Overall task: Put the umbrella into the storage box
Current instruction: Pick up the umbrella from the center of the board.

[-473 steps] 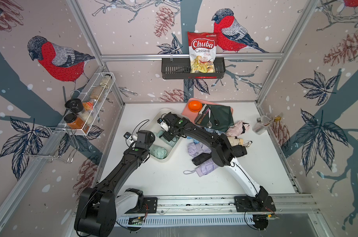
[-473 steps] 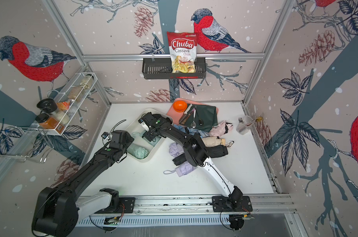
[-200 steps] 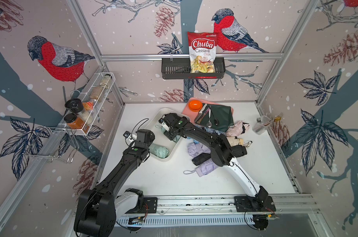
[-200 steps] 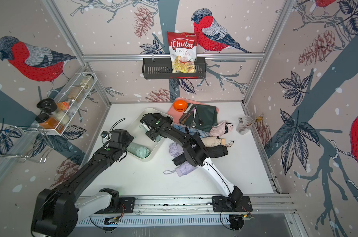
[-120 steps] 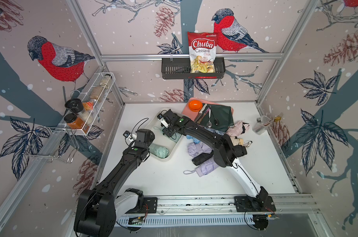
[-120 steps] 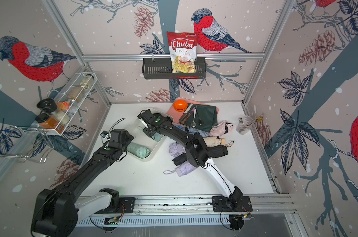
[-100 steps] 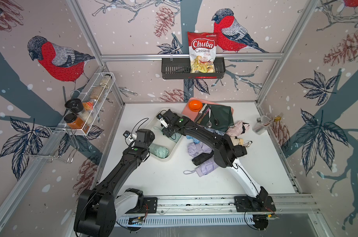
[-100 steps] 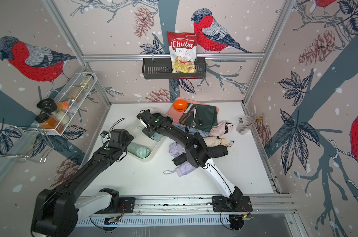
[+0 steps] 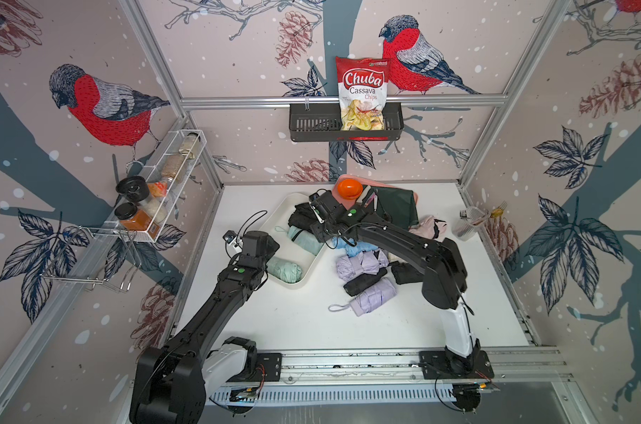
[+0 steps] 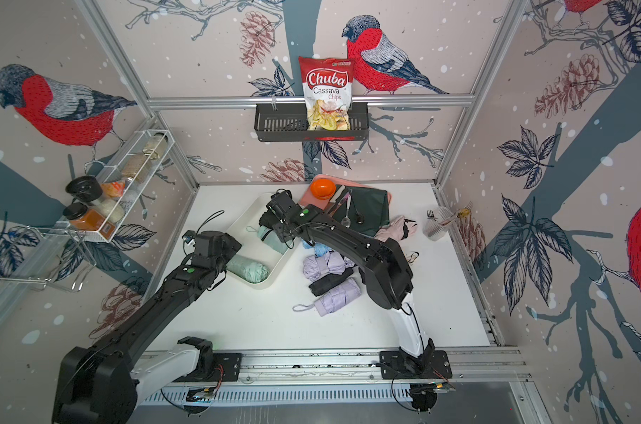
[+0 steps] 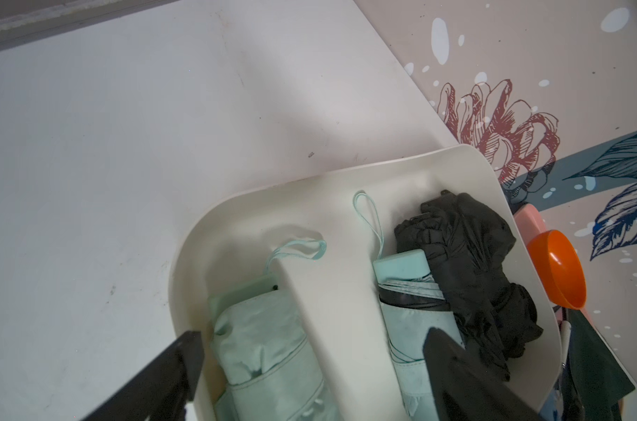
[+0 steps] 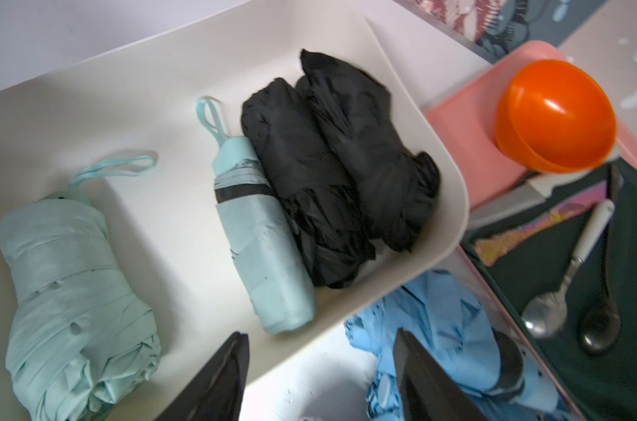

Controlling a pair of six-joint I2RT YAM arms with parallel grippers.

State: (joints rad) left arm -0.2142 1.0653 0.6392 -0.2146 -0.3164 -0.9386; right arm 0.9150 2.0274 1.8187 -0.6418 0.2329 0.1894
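Note:
The cream storage box (image 9: 286, 213) (image 10: 249, 216) lies at the left of the table. In it are a mint umbrella (image 12: 65, 291), a light teal umbrella (image 12: 262, 248) and two black umbrellas (image 12: 327, 175), all folded. My right gripper (image 12: 320, 364) hangs open over the box's right rim (image 12: 455, 204) and holds nothing. A blue umbrella (image 12: 448, 328) lies on the table just outside that rim, beside one finger. My left gripper (image 11: 315, 357) stands wide open above the box's near end, with the mint umbrella (image 11: 265, 350) below it, not gripped.
Lilac (image 9: 361, 264), black (image 9: 364, 281) and pink (image 9: 427, 225) folded umbrellas lie in a heap right of the box. Behind is a pink tray with an orange bowl (image 9: 349, 188) and a green cloth (image 9: 399, 209). A clear cup (image 9: 471, 220) stands at the right wall.
My right gripper's jaws have stayed part open and its wrist has shifted a little over the box's far end. The left arm has stayed still.

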